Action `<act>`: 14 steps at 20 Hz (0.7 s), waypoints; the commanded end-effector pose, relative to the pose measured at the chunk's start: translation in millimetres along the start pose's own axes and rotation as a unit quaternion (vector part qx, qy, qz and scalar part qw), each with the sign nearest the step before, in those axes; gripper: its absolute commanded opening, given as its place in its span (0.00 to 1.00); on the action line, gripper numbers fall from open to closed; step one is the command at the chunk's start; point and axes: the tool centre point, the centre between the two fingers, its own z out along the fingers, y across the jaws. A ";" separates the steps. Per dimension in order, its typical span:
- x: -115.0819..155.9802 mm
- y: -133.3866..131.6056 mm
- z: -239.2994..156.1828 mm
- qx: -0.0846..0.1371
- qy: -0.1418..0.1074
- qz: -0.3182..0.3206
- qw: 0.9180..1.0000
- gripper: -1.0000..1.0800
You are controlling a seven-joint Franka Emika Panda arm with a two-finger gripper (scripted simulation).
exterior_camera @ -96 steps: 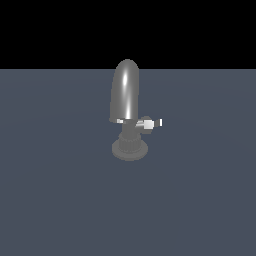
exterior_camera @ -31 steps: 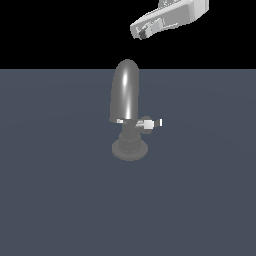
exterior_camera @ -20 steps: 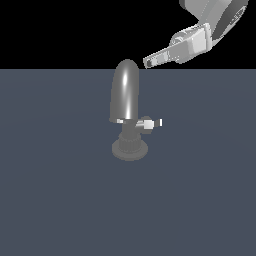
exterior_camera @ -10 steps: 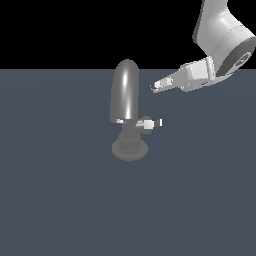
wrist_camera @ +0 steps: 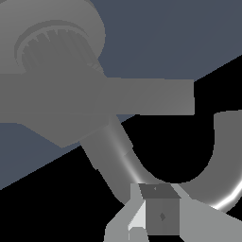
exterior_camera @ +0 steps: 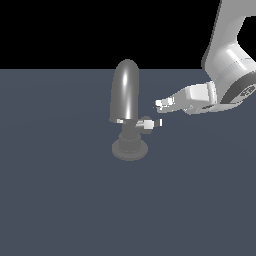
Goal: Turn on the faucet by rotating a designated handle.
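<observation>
The faucet (exterior_camera: 125,90) stands mid-scene in the exterior view, with a tall shiny bullet-shaped spout over a dark valve body and a round ribbed base (exterior_camera: 130,149). The handle (exterior_camera: 153,123), a small lever with a white tip, sticks out toward the exterior view's right. My gripper (exterior_camera: 159,104) hovers just above that tip, apart from it, fingers together and holding nothing. In the wrist view the gripper (wrist_camera: 147,216) points at the curved spout (wrist_camera: 222,160) and the ribbed base (wrist_camera: 52,45); a flat grey bar (wrist_camera: 151,97) crosses between them.
The faucet sits on a flat dark blue-grey surface (exterior_camera: 60,200). The white arm (exterior_camera: 230,60) comes down from the exterior view's upper right. A short white-tipped stub (exterior_camera: 120,121) shows at the spout's lower edge.
The arm has come into view from the top and descended toward the exterior view's left; the gripper now sits just above the handle's tip. The faucet and handle have not moved.
</observation>
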 end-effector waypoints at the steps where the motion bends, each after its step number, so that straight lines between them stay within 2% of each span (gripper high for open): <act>1: 7.0 -0.9 0.7 0.006 -0.013 0.011 1.000 0.00; 5: 12.4 -1.3 1.5 0.010 -0.022 0.019 1.000 0.00; 11: 13.0 -1.3 1.5 0.011 -0.022 0.020 0.999 0.00; 14: 25.8 3.1 2.3 0.011 -0.022 0.020 0.999 0.00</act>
